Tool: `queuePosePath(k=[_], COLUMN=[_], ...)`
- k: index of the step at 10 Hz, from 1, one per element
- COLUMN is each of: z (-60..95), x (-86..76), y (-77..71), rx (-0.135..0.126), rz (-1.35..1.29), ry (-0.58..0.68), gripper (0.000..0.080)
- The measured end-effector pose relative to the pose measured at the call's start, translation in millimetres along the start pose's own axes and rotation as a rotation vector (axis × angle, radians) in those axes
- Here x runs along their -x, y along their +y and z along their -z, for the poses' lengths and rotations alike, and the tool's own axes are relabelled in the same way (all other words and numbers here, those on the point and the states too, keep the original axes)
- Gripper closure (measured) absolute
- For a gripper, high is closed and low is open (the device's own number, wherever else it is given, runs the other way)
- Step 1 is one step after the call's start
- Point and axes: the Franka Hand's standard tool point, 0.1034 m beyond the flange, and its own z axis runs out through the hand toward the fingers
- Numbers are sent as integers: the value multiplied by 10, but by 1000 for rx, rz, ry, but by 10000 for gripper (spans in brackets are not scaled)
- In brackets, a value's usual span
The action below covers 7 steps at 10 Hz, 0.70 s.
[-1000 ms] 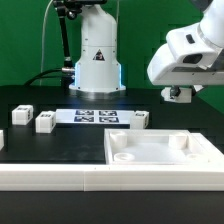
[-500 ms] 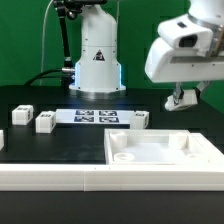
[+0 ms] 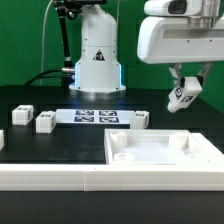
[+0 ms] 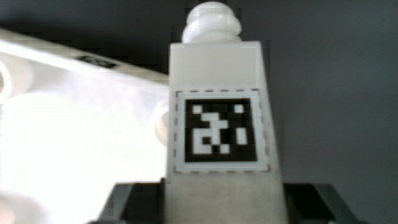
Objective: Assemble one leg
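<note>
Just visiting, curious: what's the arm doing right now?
Gripper shut on leg, tilted, in the air. Tabletop nearby, apart. Nothing seen blocking it.

Over on the exterior view's right the bulky white end of the arm hangs high and about level, and the claw points straight down, its two dark fingers closed, as far as I can tell, on the small white leg.

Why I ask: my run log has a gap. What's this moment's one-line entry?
gripper: shut on small white plastic oblong leg with marker tag | leg: off the table, tilted | large white square tabletop: on table, untouched
</note>
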Motion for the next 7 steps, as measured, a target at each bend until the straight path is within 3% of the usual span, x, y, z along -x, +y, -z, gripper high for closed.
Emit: queuePosePath(k=[3, 7], z=[-6, 338], x=[-65, -612], y=[22, 581], rx=[0, 28], rz=[1, -29], ry=[182, 362], gripper=[508, 508])
